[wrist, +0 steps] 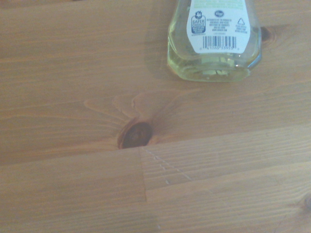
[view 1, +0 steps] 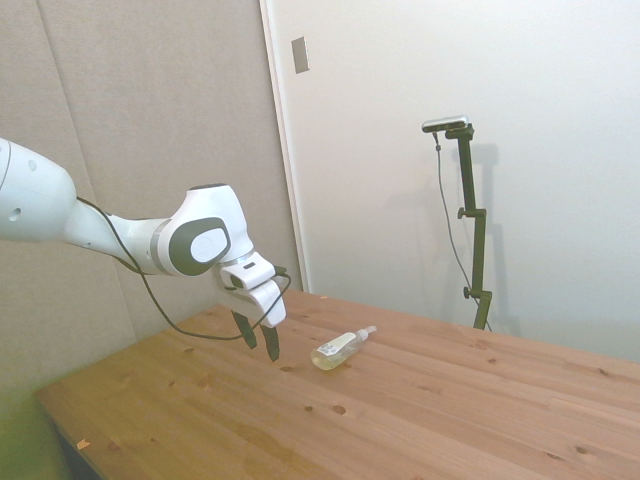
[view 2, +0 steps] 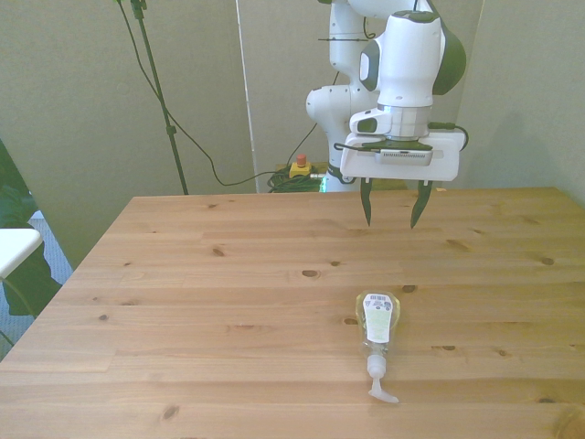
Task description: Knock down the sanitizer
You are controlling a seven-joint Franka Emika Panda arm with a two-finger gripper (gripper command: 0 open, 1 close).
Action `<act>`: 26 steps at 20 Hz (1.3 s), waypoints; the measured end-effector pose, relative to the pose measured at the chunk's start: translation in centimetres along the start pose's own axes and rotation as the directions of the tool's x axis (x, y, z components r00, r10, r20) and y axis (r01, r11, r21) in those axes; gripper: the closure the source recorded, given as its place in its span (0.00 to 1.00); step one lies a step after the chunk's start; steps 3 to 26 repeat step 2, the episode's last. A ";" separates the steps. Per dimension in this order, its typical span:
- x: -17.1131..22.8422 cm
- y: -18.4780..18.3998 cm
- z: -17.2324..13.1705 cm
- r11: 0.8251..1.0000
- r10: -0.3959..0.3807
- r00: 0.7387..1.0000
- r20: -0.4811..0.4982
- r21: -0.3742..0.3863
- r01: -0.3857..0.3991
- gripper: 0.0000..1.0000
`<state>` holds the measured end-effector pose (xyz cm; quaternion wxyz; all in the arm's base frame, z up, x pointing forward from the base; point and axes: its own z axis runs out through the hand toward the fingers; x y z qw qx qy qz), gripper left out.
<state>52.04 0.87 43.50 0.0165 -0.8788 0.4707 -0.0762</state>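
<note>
Sanitizer (view 2: 377,322) lying flat on worktop (view 2: 183,274), yellowish liquid pooled at base, hand (view 2: 393,222) wide, empty, above worktop, apart from bottle

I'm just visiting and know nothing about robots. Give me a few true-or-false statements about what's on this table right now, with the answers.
1. The sanitizer is standing upright. False: it lies on its side on the table.
2. The gripper holds nothing. True: its jaws are open and empty.
3. The gripper is touching the bottle. False: it hangs above the wood, apart from the bottle.
4. The bottle's white pump nozzle points away from the gripper. True.
5. A label with a barcode shows on the bottle. True.
6. The bottle is full to the top. False: only some yellowish liquid shows near its base.
</note>
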 end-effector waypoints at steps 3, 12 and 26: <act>-0.3 0.2 0.2 1.000 -0.011 1.000 0.006 -0.002 0.011 0.00; -0.3 0.2 0.2 1.000 -0.011 1.000 0.006 -0.002 0.011 0.00; -0.3 0.2 0.2 1.000 -0.011 1.000 0.006 -0.002 0.011 0.00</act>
